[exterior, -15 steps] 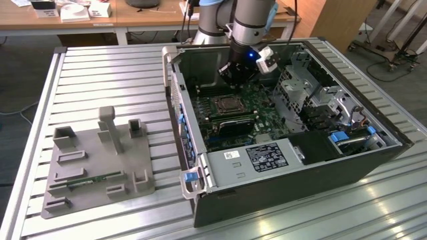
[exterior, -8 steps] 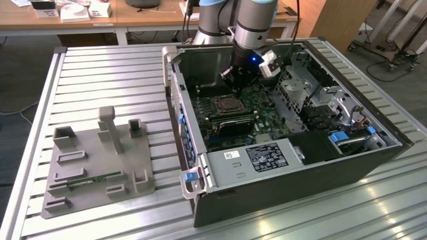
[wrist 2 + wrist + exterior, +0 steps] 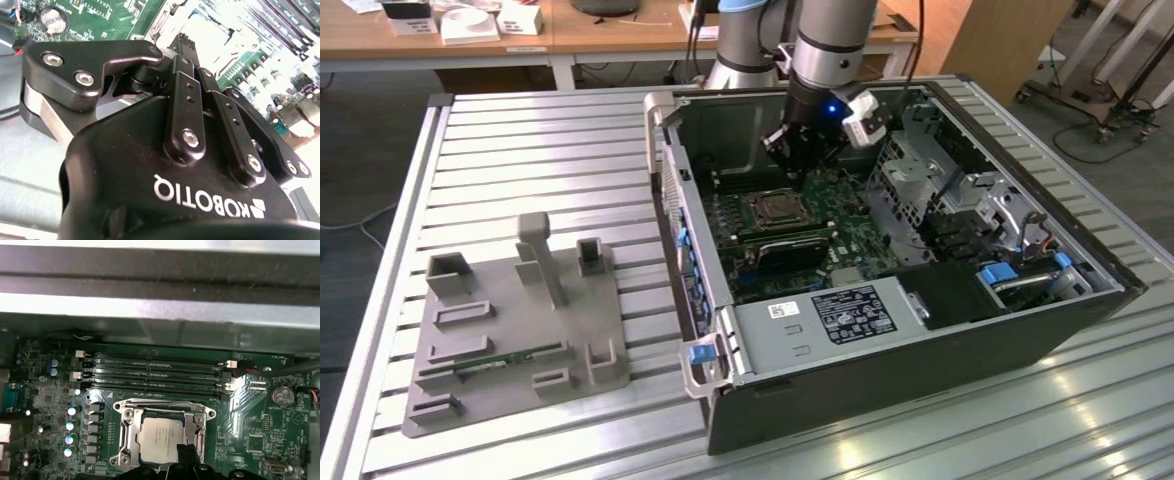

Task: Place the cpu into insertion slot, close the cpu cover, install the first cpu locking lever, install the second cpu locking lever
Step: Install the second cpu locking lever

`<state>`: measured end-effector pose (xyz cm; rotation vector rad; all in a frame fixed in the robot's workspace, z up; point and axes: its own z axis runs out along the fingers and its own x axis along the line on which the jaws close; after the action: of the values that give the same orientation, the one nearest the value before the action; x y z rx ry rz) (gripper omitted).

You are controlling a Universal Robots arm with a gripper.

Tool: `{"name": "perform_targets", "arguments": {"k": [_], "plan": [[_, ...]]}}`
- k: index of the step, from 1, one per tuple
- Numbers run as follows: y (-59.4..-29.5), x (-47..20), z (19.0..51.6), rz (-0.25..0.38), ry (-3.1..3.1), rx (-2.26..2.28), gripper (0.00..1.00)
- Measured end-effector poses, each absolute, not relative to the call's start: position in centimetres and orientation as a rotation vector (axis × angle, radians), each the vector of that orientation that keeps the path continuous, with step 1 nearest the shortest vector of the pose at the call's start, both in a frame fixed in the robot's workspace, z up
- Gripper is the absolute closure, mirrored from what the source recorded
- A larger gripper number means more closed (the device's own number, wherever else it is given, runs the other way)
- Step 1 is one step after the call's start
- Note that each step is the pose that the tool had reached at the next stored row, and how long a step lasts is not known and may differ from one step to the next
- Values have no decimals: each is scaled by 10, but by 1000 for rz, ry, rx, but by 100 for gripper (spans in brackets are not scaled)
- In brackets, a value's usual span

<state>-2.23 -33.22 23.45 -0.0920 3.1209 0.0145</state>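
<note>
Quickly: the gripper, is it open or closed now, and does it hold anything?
Gripper: closed, fingers together, holding nothing visible; it hovers by the edge of the cpu, which sits in the insertion slot.

lighting: bright, even, overhead. glare: streaks on ribbed table (image 3: 520, 150); case rim (image 3: 160, 307) washed white. focus: motherboard (image 3: 280, 55) soft, overexposed behind gripper.
</note>
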Motion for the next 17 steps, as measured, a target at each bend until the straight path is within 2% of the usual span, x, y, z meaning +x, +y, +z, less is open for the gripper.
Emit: {"name": "perform_targets", "arguments": {"k": [17], "plan": [[-353,-22,237,2,3121,-92,89]]}}
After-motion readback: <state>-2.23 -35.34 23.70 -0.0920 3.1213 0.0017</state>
